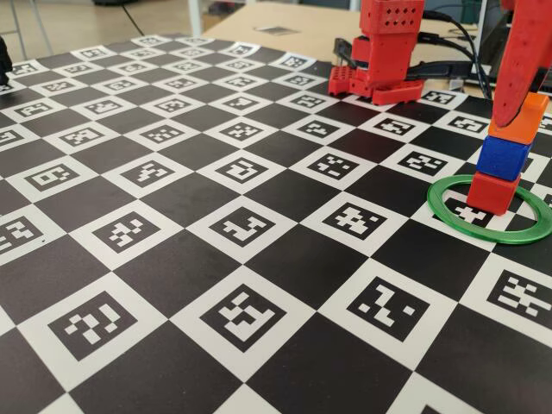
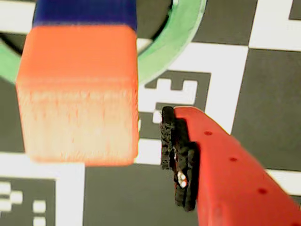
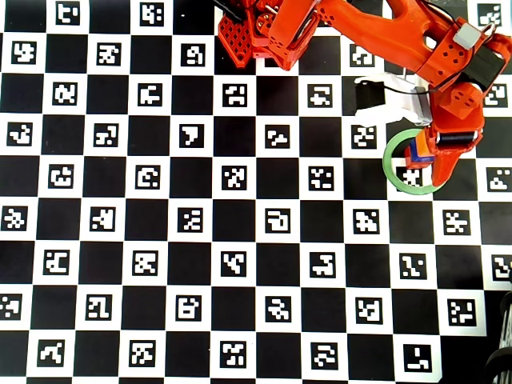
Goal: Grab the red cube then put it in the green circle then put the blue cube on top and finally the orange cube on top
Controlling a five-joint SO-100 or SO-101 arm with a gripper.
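Note:
The red cube [image 1: 493, 191] stands inside the green circle [image 1: 442, 214]. On it sits the blue cube [image 1: 503, 158], and the orange cube [image 1: 520, 119] tops the stack, shifted slightly right. My gripper [image 1: 520, 102] reaches down from above around the orange cube. In the wrist view the orange cube [image 2: 80, 89] fills the left side above the blue cube [image 2: 84, 12] and the green circle [image 2: 164, 52]. A clear gap separates it from the black finger pad [image 2: 169, 136], so the jaws are open. The other finger is out of that view.
The arm's red base [image 1: 379, 52] stands at the back of the checkerboard marker mat [image 1: 241, 224]. In the overhead view a whitish part of the arm with a cable shows just behind the green circle [image 3: 390, 160].

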